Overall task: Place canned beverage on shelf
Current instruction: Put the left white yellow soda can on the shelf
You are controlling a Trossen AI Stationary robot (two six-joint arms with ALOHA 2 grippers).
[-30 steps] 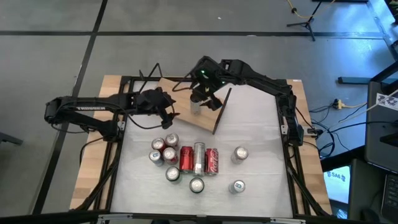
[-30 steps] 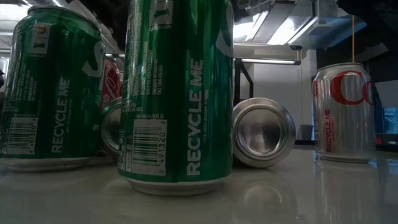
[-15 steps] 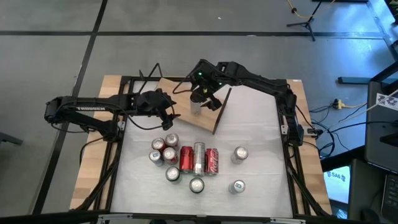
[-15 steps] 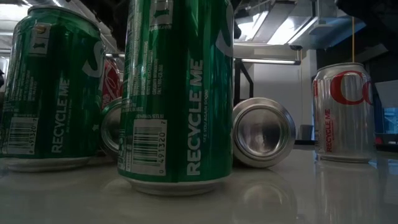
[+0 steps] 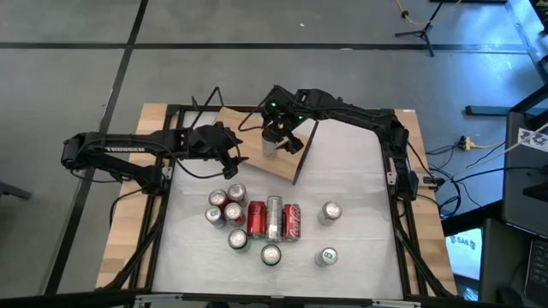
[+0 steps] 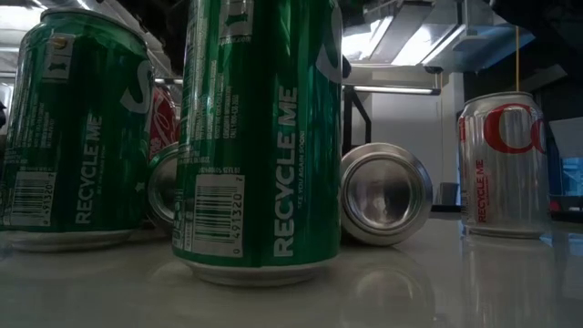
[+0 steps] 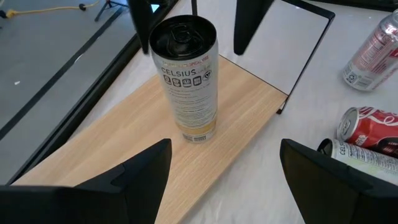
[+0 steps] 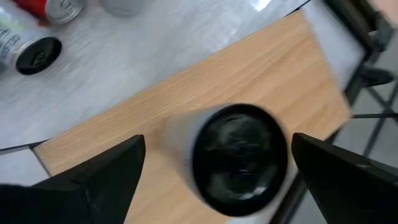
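Now above the shelf, right gripper drawn slightly back and lower than a second ago, fingers spread wide around nothing, directly over the tall can. Suggests release is finished and placement done for this can. Standing upright on the light wooden board, free of both grippers: slim pale can with dark top, small printed symbols and a yellowish band near the base. Left gripper hovering near the board's edge, fingers apart and empty. Remaining cans clustered on the white table.
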